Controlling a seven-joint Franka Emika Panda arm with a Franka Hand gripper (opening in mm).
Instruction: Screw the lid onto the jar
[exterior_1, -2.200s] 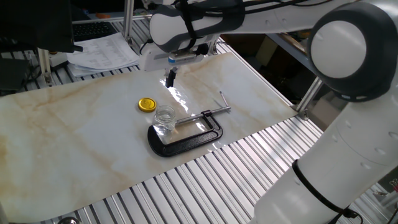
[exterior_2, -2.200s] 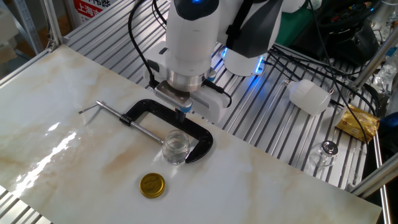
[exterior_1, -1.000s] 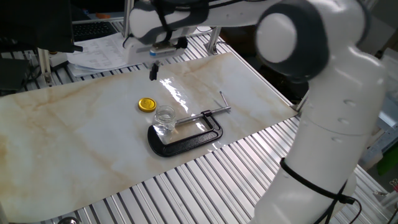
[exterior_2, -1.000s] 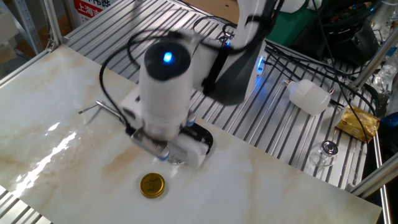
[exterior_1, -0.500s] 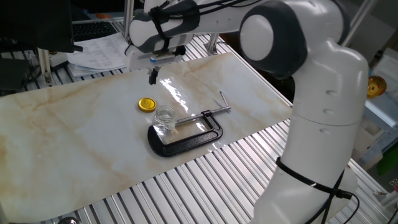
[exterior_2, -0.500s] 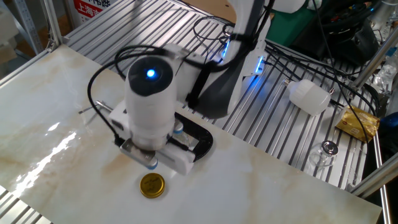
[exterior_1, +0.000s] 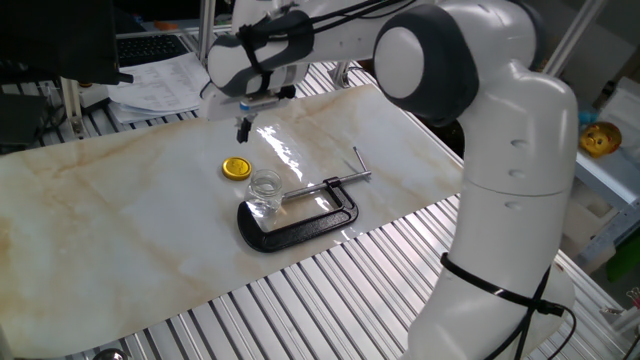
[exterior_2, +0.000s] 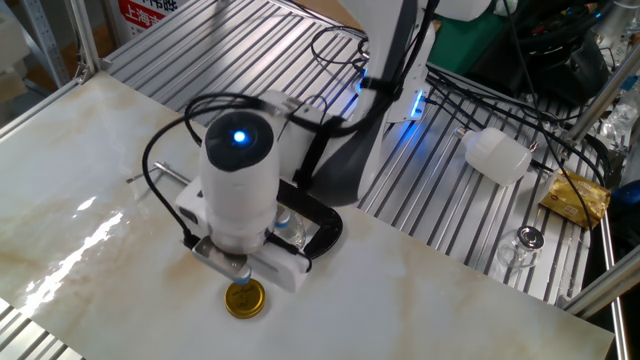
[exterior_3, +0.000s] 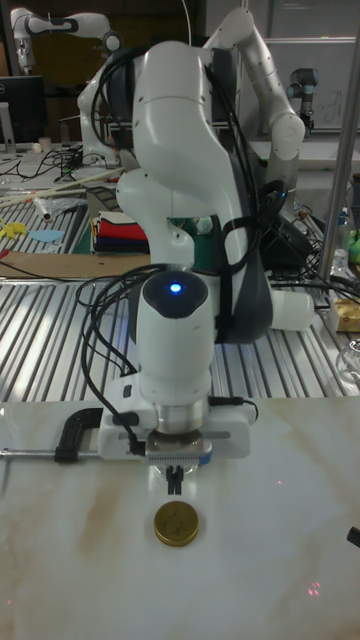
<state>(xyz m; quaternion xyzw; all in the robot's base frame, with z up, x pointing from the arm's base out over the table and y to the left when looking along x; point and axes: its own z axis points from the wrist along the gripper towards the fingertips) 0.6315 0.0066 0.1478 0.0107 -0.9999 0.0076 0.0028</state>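
Frankly, almost nothing of the job was done at that moment. I held my gripper in the air above the lid, and it gripped nothing; in the tall fixed view my fingertips stood very close together, so I judged the hand clenched on empty air, or nearly so. The lid lay flat on the marble table, untouched, just beside the jar on the side away from the black C-clamp. The jar itself stood upright and open-mouthed, touching or nearly touching the clamp's curved frame, within the clamp's opening as far as I could tell; in the other fixed view my own wrist hid most of it. Lid and jar were apart, with a strip of bare marble between them. So, by my reckoning, every real step was left to do: spread the fingers, come down around the lid, close on its rim, lift it, carry it across to the jar's mouth, set it level and turn it until the thread took. The lid was thin and lay flush on the table, so I thought the grasp would need care, and the jar, being glass and apparently held between the clamp's screw and jaw, might still turn or slide under the twist.
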